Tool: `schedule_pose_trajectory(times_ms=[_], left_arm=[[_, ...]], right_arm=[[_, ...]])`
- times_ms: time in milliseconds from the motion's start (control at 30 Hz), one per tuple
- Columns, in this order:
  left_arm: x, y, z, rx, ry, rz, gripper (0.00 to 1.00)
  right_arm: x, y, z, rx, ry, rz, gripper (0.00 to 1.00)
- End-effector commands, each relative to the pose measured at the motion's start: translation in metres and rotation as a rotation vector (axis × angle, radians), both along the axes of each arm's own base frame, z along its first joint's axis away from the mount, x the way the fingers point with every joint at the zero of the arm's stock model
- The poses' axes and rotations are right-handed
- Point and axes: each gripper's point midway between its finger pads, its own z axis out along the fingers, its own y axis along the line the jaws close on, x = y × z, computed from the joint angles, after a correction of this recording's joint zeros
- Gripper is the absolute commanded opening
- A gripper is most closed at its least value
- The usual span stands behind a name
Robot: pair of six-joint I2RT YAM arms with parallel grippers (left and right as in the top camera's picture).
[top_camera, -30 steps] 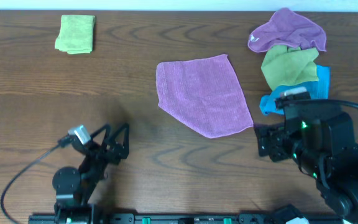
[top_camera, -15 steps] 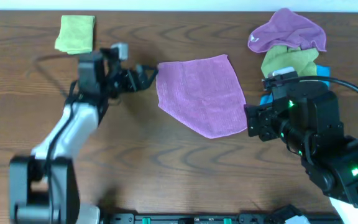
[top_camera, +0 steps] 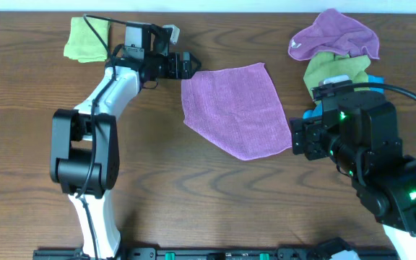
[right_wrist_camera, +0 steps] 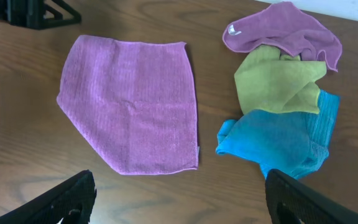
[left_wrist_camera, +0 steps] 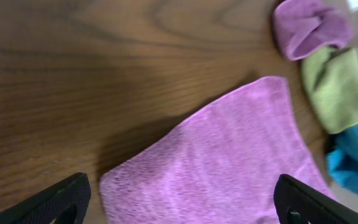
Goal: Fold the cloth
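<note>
The purple cloth [top_camera: 237,108] lies flat and unfolded at the centre of the overhead frame, unmoved. We see the left gripper [top_camera: 189,66], swung up from the lower left within a second, now at its upper-left corner, jaws wide. The right gripper [top_camera: 300,141] waits by the lower-right edge, equally wide. A first grasp looks imminent.

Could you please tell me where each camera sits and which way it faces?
Overhead: above the table, looking straight down; the left arm and right arm show.
Left wrist: behind the left end effector, low over the purple cloth, facing the cloth pile; its fingers show.
Right wrist: behind the right end effector, higher, tilted down at cloth and pile; its fingers show.
Shared: all three see the purple cloth and pile.
</note>
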Motion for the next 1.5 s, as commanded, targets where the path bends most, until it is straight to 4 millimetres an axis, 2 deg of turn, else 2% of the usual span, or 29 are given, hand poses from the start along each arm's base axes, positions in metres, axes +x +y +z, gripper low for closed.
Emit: schedule_pose_trajectory(times_ms=[0, 233, 467, 667, 833, 1000, 1333, 1467], left_arm=[[0.006, 0.0, -0.019, 0.042, -0.008, -0.019, 0.95], [0.002, -0.016, -0.035, -0.035, 0.012, -0.084, 0.95], [-0.002, -0.02, -0.05, -0.046, 0.045, -0.1, 0.96], [-0.006, -0.022, -0.055, -0.043, 0.065, -0.104, 0.95], [-0.009, -0.02, -0.06, -0.023, 0.085, -0.097, 0.95], [-0.01, -0.004, -0.076, 0.082, 0.119, -0.037, 0.95], [-0.048, 0.005, -0.096, 0.134, 0.308, -0.046, 0.95], [-0.062, -0.005, -0.094, 0.081, 0.375, -0.063, 0.95]], right_arm=[[0.001, -0.003, 0.001, -0.008, -0.004, -0.002, 0.88], [-0.001, 0.0, 0.0, 0.008, 0.005, 0.007, 0.88], [-0.001, 0.001, 0.0, 0.01, 0.005, 0.009, 0.88], [-0.001, 0.001, 0.0, 0.01, 0.005, 0.009, 0.87], [-0.001, 0.001, 0.0, 0.01, 0.005, 0.009, 0.88], [-0.001, 0.001, 0.0, 0.012, 0.006, 0.012, 0.88], [-0.001, 0.002, 0.0, 0.012, 0.005, 0.012, 0.88], [0.0, 0.002, 0.001, 0.014, -0.001, 0.012, 0.88]])
